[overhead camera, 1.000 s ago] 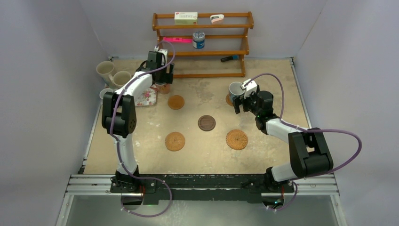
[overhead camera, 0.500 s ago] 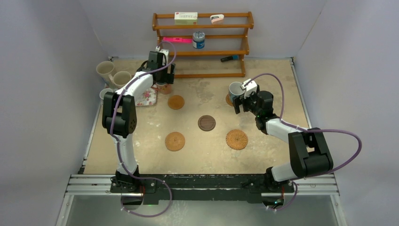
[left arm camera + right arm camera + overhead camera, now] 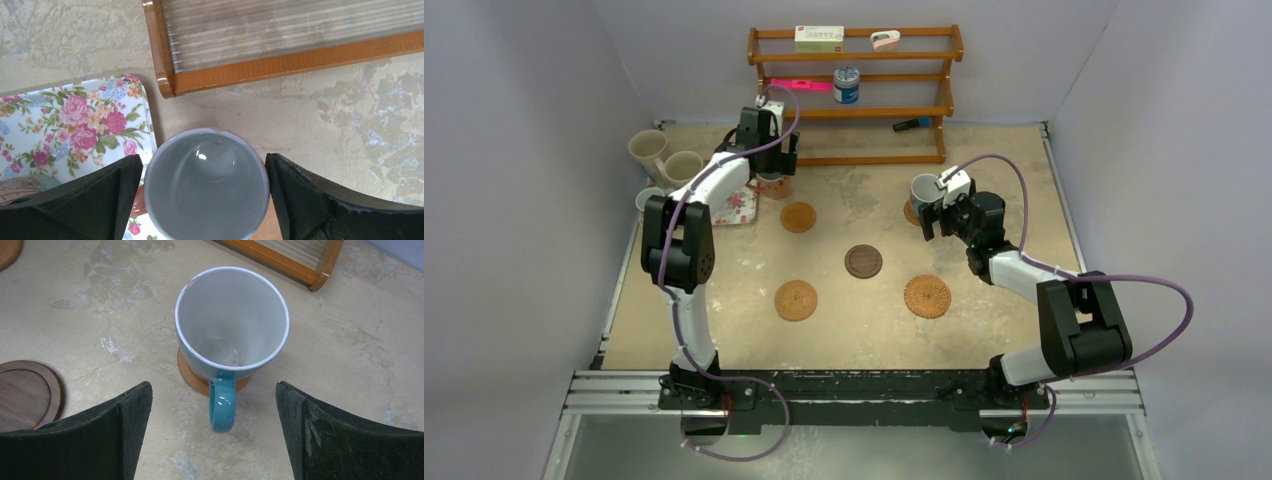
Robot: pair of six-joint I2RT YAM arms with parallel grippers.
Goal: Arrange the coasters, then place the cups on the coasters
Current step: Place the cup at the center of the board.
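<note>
A: Where did the light blue mug (image 3: pixel 232 320) stand?
B: On a tan coaster (image 3: pixel 192 377). The right gripper (image 3: pixel 212 385) had its fingers wide apart, clear of it.
A: And the orange-brown mug (image 3: pixel 207 185)?
B: Beside the floral tray (image 3: pixel 75 115). The left gripper (image 3: pixel 205 159) had its fingers flanking the rim, but I couldn't tell if they were touching.

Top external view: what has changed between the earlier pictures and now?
The left gripper drew back slightly toward the shelf, so more of the orange-brown mug shows; whether it let go is unclear. The right gripper, light blue mug and coasters stayed.
</note>
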